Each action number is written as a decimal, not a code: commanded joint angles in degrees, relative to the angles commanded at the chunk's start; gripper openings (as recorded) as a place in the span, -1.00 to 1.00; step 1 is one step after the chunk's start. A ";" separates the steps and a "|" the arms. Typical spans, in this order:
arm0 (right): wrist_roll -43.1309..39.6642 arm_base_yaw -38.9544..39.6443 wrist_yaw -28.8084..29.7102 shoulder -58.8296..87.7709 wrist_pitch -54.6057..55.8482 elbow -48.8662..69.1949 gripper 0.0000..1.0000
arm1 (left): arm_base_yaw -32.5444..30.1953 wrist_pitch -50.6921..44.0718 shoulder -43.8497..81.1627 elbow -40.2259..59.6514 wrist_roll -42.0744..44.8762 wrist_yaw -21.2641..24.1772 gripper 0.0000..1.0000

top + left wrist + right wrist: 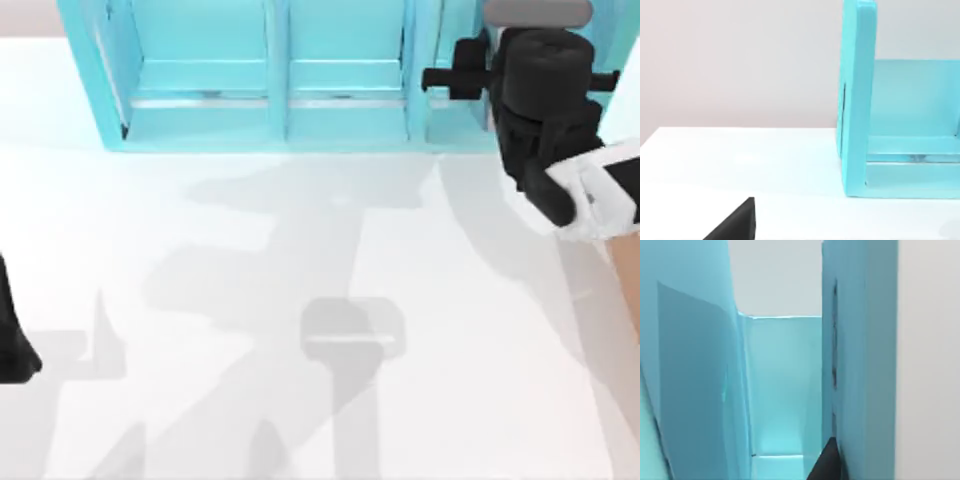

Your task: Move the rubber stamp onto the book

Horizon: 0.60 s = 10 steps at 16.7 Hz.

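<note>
- Reaching with right arm at upper right of top view, into end compartment of light-blue shelf unit.
- Left arm parked at left edge.
- Jaws' state: cannot tell.
- Rubber stamp and book: whereabouts cannot tell; locating them comes next.

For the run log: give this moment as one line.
right arm: at shelf unit, far right | left arm: parked, left edge | table

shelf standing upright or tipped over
Upright. The shelf stands on the table at its far edge, dividers vertical and compartments facing forward. The right arm is at the shelf's right end.
</note>
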 joint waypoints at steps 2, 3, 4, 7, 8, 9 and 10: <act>0.41 2.15 2.02 -10.11 -5.28 -3.72 -1.00 | 0.00 0.00 0.00 0.00 0.00 0.00 1.00; 0.58 3.35 3.04 -15.49 -7.97 -5.58 -1.00 | 0.00 0.00 0.00 0.00 0.00 0.00 1.00; 0.72 4.59 4.05 -20.75 -10.63 -7.42 -1.00 | 0.00 0.00 0.00 0.00 0.00 0.00 1.00; 0.95 8.17 6.81 -33.64 -17.97 -12.48 -1.00 | 0.00 0.00 0.00 0.00 0.00 0.00 1.00; 0.96 9.19 7.58 -36.78 -20.03 -13.88 -1.00 | 0.00 0.00 0.00 0.00 0.00 0.00 1.00; 0.97 10.07 8.26 -39.30 -21.76 -15.05 -1.00 | 0.00 0.00 0.00 0.00 0.00 0.00 1.00; 0.97 10.79 8.81 -41.21 -23.14 -15.96 -1.00 | 0.00 0.00 0.00 0.00 0.00 0.00 1.00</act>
